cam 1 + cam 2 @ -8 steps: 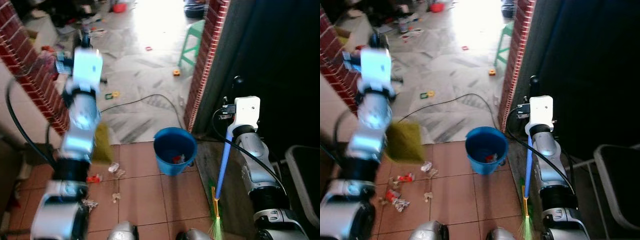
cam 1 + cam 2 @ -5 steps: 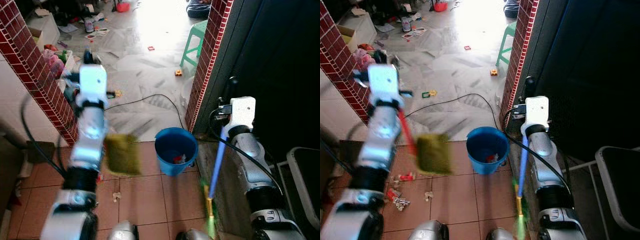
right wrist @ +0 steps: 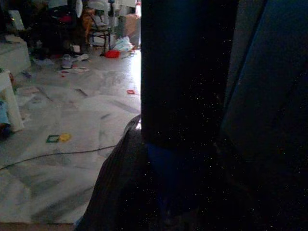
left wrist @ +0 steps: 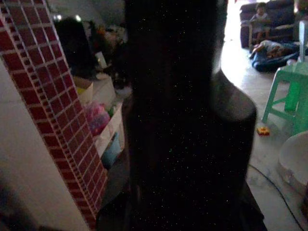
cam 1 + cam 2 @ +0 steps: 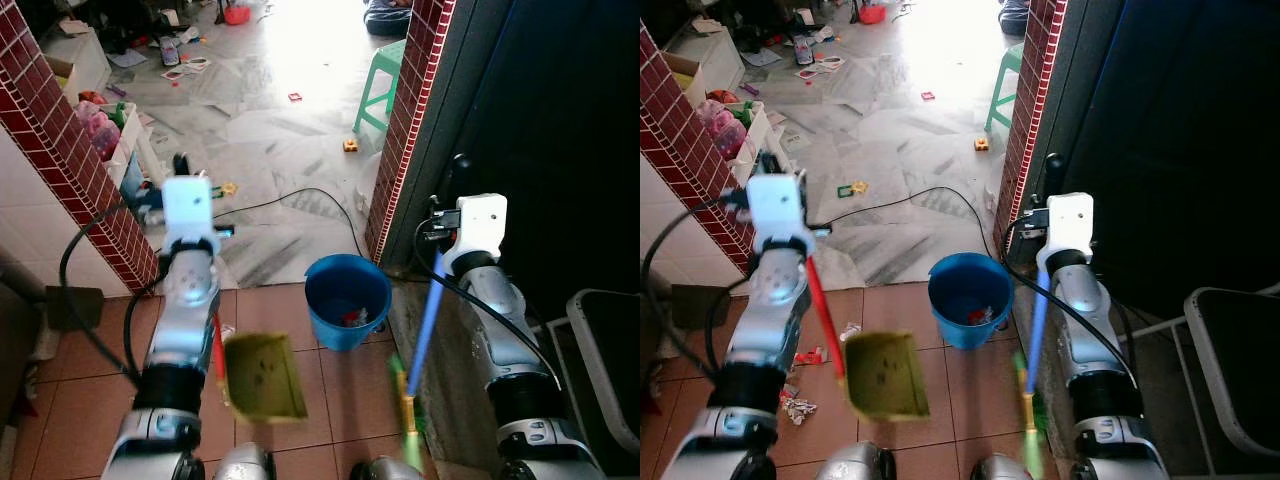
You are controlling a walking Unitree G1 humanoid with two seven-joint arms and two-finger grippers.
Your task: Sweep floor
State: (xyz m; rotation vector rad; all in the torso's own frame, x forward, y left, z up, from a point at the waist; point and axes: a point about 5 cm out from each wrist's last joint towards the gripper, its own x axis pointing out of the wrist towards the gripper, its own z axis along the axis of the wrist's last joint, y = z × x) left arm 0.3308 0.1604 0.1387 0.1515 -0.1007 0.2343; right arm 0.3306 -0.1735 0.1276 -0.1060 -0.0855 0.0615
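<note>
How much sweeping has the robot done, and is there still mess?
Some rubbish already lies in the blue bucket. The left gripper holds the red-handled dustpan, the right gripper the blue broom. Wrappers on the brown tiles remain, plus toys farther off.

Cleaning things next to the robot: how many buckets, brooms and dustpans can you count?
Blue bucket: 1
Broom with a blue handle: 1
Yellow-green dustpan with a red handle: 1
Total: 3
</note>
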